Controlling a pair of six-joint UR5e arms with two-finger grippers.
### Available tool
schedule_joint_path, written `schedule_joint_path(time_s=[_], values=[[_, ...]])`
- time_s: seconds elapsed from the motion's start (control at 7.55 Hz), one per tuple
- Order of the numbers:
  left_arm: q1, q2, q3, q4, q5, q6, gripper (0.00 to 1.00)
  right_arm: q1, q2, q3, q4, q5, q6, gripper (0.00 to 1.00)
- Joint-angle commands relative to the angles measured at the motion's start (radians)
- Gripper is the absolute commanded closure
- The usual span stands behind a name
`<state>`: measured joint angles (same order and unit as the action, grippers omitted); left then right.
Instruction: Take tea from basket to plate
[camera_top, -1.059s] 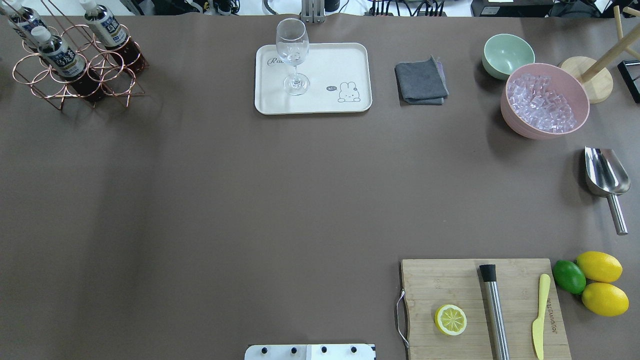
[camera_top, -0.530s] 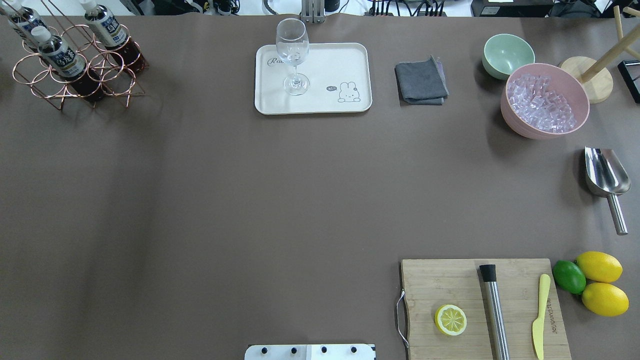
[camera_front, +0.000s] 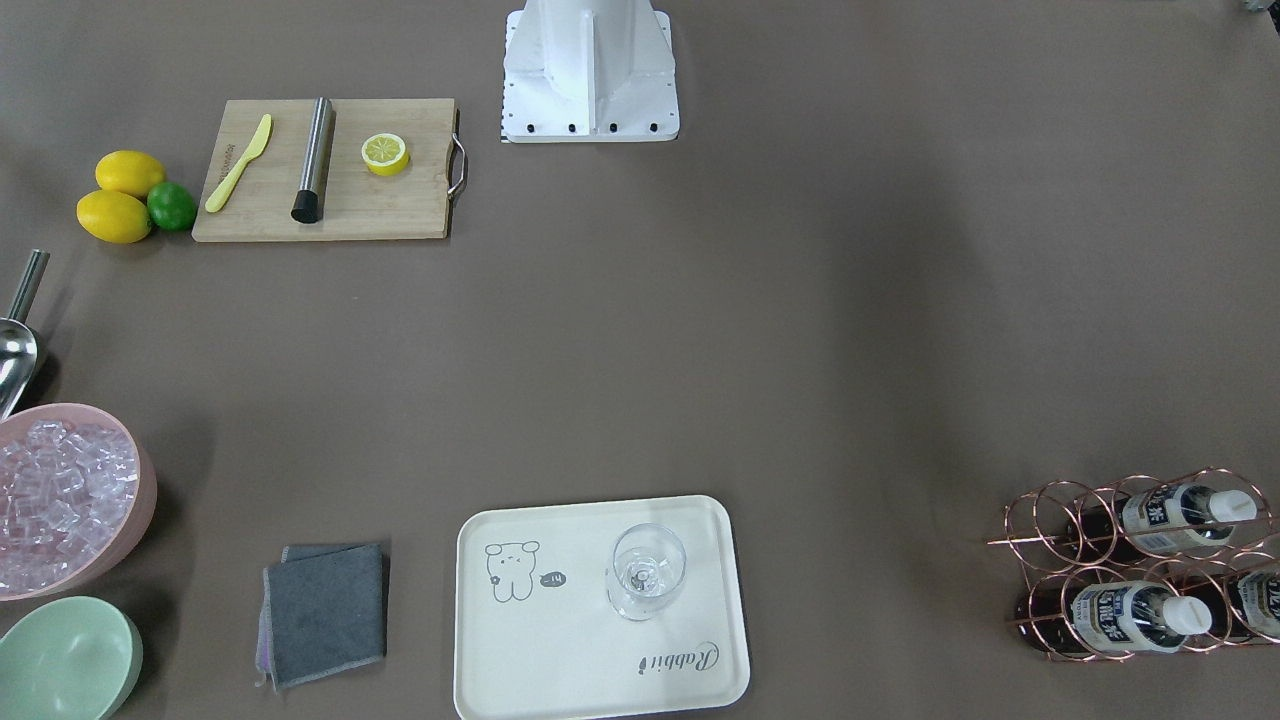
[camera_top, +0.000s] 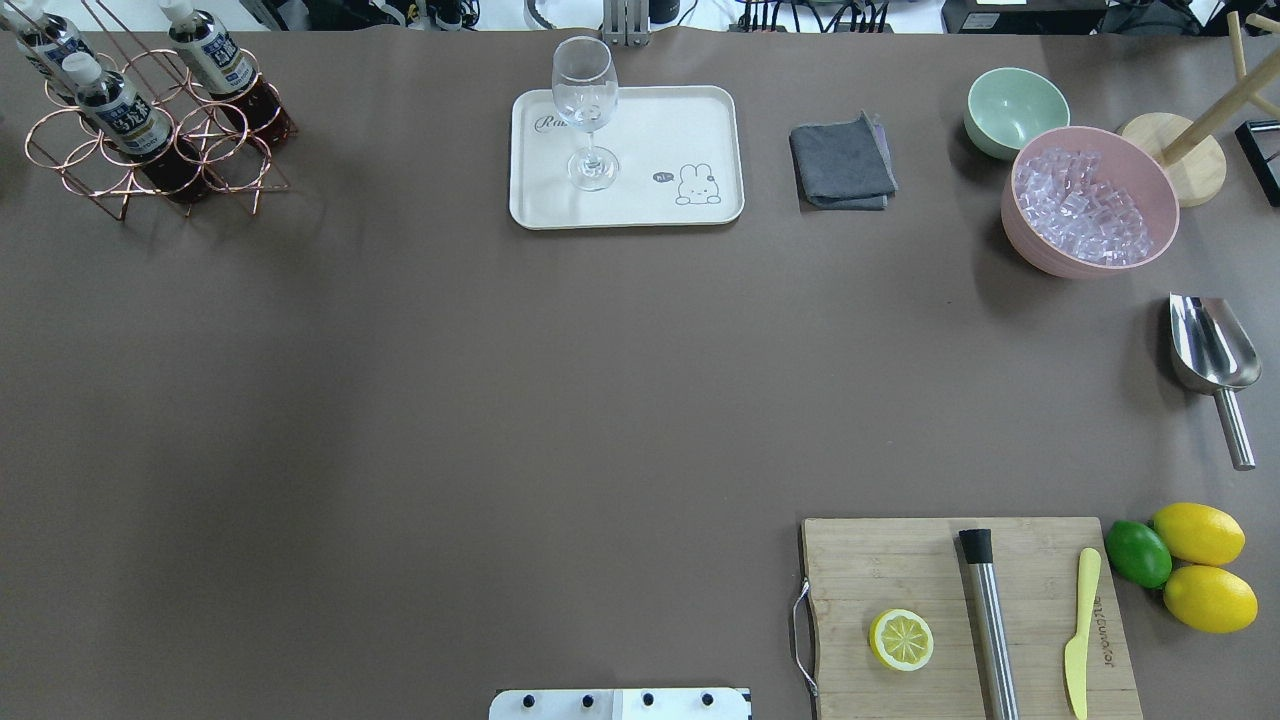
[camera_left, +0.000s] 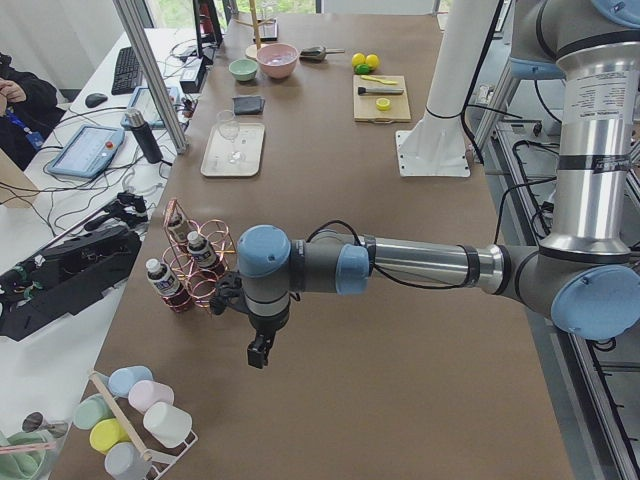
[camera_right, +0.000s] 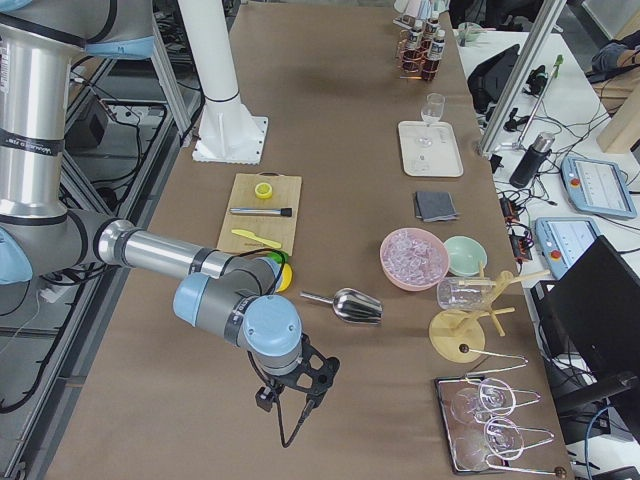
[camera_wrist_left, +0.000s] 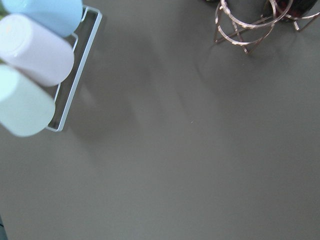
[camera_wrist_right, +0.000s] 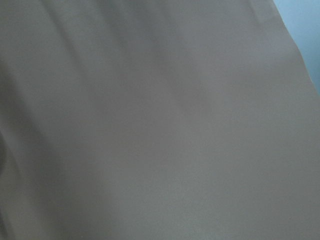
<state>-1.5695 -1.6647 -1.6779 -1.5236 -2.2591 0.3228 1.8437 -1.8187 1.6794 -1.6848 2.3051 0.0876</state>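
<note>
**Left arm poised beside the tea rack.** The robot's left gripper (camera_left: 259, 352) hangs fingers-down over the brown table (camera_top: 500, 380), just beside the copper wire basket (camera_top: 60, 140) at the far-left corner. Only the side view shows it, so whether its fingers are apart or together cannot be told. Its wrist camera catches the rack's lower rings and a holder of pastel cups (camera_wrist_left: 35, 50).

Three bottles, all alike, stand in the basket's ring cells, and the tea bottle (camera_top: 125, 115) nearest the robot looks the likeliest pick. Small and full, it should be light enough for one gripper. The body probably gives a little under pressure and the smooth label may slip. The firmer neck just below the cap, clear above the wire ring, therefore seems the place to take hold, followed by a straight lift out of the cell. The drink is dark brown, under a white screw cap and a pale label with dark characters.

Farther along the same edge, well apart from the basket, the cream tray (camera_top: 650, 130) with its cartoon drawing carries only an upright wine glass (camera_top: 590, 110), fragile company for a bottle set down there. At the table's opposite end hangs the right gripper (camera_right: 285, 400), and its state likewise cannot be told.
</note>
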Motion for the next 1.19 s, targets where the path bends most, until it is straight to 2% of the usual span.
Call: schedule_joint_path(time_s=[0.0, 0.13, 0.26, 0.53, 0.93, 1.06], values=[[0.04, -0.087, -0.014, 0.032, 0.0, 0.114, 0.01, 0.0, -0.004, 0.011, 0.001, -0.007, -0.005, 0.0], [0.052, -0.111, -0.016, 0.039, 0.0, 0.172, 0.01, 0.0, -0.004, 0.011, 0.001, -0.009, -0.005, 0.0], [0.057, -0.136, 0.012, 0.049, -0.003, 0.315, 0.02, -0.004, -0.004, 0.011, 0.001, -0.007, -0.002, 0.0], [0.059, -0.322, 0.201, 0.054, -0.01, 0.494, 0.02, -0.003, -0.005, 0.036, 0.001, -0.022, 0.0, 0.0], [0.059, -0.432, 0.247, 0.079, -0.007, 0.657, 0.02, -0.003, -0.005, 0.037, 0.001, -0.035, 0.001, 0.0], [0.065, -0.526, 0.361, 0.079, -0.01, 0.676, 0.02, -0.003, -0.007, 0.037, 0.001, -0.035, 0.0, 0.0]])
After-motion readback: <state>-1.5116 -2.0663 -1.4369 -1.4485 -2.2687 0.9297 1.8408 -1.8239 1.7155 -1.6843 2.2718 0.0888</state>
